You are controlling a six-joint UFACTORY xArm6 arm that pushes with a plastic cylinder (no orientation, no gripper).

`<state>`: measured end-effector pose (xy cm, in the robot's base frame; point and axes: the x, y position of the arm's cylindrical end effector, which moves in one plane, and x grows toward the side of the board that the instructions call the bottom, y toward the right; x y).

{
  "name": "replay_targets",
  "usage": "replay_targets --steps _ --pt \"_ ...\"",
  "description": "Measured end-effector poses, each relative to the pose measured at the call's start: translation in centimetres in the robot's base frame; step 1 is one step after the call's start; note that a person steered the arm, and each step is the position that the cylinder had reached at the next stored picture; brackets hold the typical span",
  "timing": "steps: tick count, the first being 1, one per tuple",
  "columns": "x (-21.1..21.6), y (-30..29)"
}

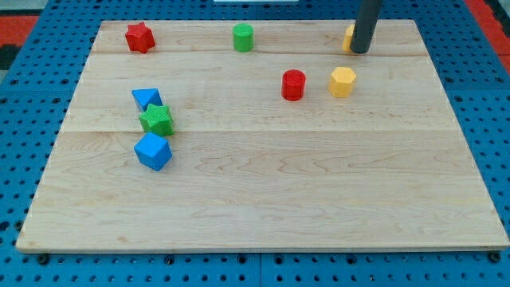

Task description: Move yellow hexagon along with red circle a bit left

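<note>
The yellow hexagon [343, 81] sits on the wooden board at the view's upper right. The red circle [293, 84] stands just to its left, a small gap between them. My tip [360, 52] rests on the board above and slightly right of the yellow hexagon, apart from it. The rod hides most of another yellow block [349, 36] at the board's top edge; its shape cannot be made out.
A red star [139, 37] is at the top left and a green cylinder [243, 37] at the top middle. At the left, a blue triangle [146, 98], a green star [157, 119] and a blue cube [153, 151] touch in a cluster. The board [279, 199] lies on a blue pegboard.
</note>
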<state>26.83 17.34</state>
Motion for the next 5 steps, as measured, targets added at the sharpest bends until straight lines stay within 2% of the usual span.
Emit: replay_targets --steps 1,2,3,4,5 --pt "0.1 -0.7" --pt "3.9 2.0" --pt "8.0 -0.1" --pt "8.9 -4.5" --pt "7.3 -9.6"
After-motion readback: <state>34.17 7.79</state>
